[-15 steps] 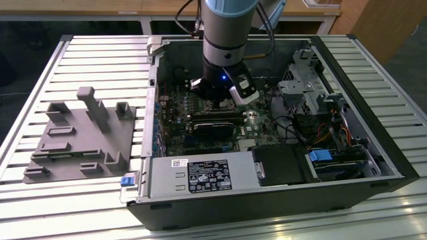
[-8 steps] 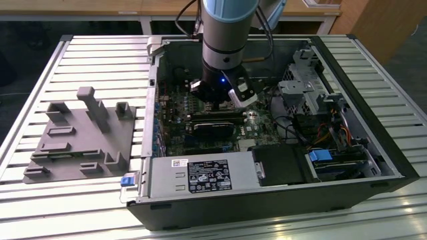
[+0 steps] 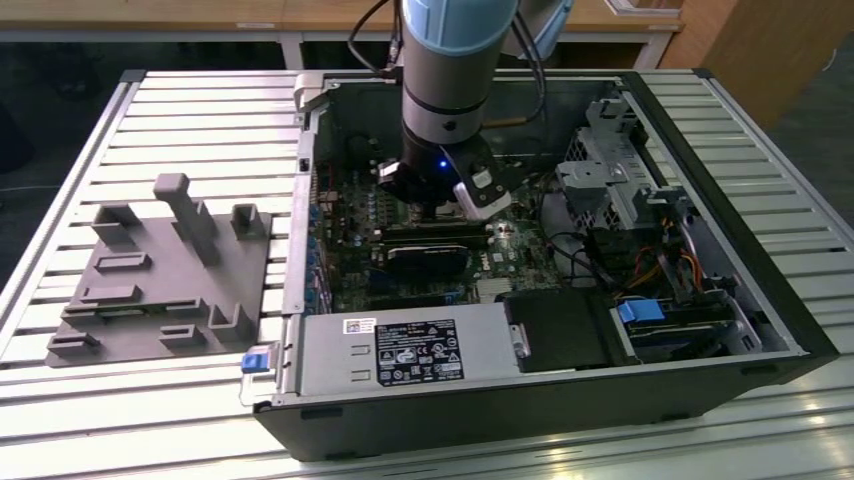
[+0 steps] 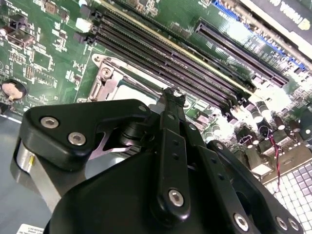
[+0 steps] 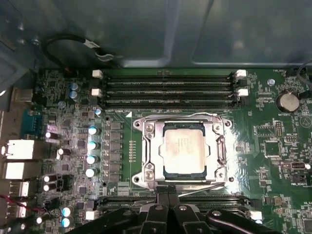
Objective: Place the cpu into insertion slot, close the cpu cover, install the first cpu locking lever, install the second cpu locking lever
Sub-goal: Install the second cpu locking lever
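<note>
- Inside the open computer case (image 3: 534, 400), on the slatted table (image 3: 200, 110), the arm (image 3: 454, 70) is seen in the exterior view reaching down over the motherboard (image 3: 400, 270), near the case's far wall.
- At the board's middle, in the first wrist view, the cpu (image 5: 184, 149) is seen seated in the insertion slot (image 5: 184, 183), with the cpu cover (image 5: 218, 146) closed down around it.
- The gripper (image 5: 168, 192) is shown clenched, its fingertips pressed together and holding nothing, just beside the socket's edge nearest the camera.
- Two thin wire levers along the socket rim can be made out, but whether they are latched cannot be told.
- In the second wrist view the gripper's black body hides most of the socket; one silver corner and the long black memory slots (image 4: 185, 63) are left showing.
- A grey fixture block (image 3: 160, 270) is seen on the table by the case, at the exterior view's left.
</note>
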{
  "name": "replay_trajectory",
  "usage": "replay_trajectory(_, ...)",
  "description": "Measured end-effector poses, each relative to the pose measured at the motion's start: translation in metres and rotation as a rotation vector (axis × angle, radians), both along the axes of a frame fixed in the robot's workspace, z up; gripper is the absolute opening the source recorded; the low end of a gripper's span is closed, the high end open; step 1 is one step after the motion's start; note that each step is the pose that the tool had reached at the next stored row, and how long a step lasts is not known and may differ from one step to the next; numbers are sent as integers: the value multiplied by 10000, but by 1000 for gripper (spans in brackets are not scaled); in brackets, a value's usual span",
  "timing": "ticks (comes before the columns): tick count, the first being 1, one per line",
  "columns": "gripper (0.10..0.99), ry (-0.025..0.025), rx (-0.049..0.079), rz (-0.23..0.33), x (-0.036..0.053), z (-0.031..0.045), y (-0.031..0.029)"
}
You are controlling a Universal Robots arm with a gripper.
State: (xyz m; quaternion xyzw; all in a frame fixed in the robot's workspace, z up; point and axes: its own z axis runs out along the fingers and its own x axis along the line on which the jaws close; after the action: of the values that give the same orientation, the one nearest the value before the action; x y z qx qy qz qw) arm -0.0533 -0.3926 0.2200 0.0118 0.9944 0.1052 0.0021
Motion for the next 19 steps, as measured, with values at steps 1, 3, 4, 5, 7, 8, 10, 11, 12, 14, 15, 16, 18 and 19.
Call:
replay_trajectory(1,106,0,35,-2,-4,-1,-1)
replay_trajectory(3,106,-1,82,-9,-7,-5,0)
replay_trajectory(4,106,-2,98,-14,-8,-8,0)
replay_trajectory(5,106,-1,114,-20,-11,-11,-1)
replay_trajectory(7,106,-1,133,-28,-15,-18,-5)
replay_trajectory(8,106,0,144,-32,-17,-21,-10)
replay_trajectory(10,106,-1,173,-51,-18,-25,-28)
replay_trajectory(11,106,-1,186,-71,-19,-27,-37)
replay_trajectory(12,106,0,196,-99,-20,-29,-45)
replay_trajectory(14,106,-2,226,-143,-21,-32,-63)
replay_trajectory(15,106,-2,250,-156,-24,-33,-70)
replay_trajectory(16,106,-1,286,-162,-31,-33,-76)
replay_trajectory(18,106,0,384,-165,-49,-34,-87)
replay_trajectory(19,106,0,436,-168,-55,-36,-94)
